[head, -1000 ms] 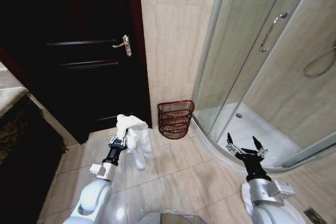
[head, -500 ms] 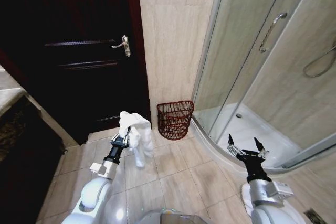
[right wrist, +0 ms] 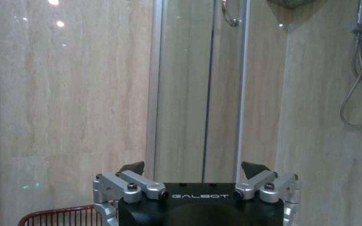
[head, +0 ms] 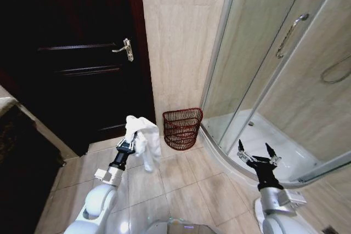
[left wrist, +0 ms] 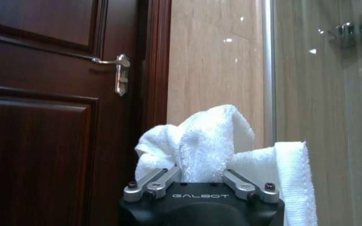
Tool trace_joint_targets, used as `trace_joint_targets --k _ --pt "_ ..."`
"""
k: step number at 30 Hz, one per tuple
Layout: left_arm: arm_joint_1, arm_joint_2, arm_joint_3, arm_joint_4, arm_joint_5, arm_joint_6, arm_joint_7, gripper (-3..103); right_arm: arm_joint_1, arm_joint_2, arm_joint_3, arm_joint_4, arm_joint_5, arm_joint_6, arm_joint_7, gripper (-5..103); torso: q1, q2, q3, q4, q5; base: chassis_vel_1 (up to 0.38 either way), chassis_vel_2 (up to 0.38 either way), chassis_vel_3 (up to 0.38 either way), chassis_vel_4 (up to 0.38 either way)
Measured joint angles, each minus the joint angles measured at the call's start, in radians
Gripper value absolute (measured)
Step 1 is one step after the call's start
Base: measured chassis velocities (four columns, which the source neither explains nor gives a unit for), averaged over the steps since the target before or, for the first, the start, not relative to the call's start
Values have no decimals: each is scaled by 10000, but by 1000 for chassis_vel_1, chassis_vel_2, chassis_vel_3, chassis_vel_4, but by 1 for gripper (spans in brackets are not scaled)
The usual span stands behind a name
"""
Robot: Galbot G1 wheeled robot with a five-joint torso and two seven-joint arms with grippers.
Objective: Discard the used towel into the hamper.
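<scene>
one left gripper (head: 130,142) clamped on white towel (head: 143,135), short of wire hamper (head: 182,127) by the wall, right gripper (head: 255,154) spread wide, empty

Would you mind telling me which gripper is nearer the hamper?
Left. The left gripper, holding the towel, is just beside the hamper; the right gripper is open, farther off by the shower.
</scene>
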Motion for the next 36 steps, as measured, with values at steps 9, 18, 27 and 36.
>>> trace_joint_targets --k 9,18,27,36 --pt "35 6 -5 0 26 -38 -18 10 -80 0 -23 108 -59 -22 26 100 6 10 7 0 1 -37 22 16 -40" --pt "42 -2 -2 20 49 -96 -21 10 -170 0 -19 159 -86 -11 57 100 10 17 11 0 1 -98 0 5 -85" --pt "-294 131 104 99 -322 -71 164 10 -48 0 -185 -37 -194 436 833 100 14 24 16 -4 1 -104 -41 -52 -109" --pt "-2055 1396 215 -698 -1312 1628 -332 10 -17 0 -131 -356 -89 -454 945 100 14 27 17 -2 1 0 0 0 0"
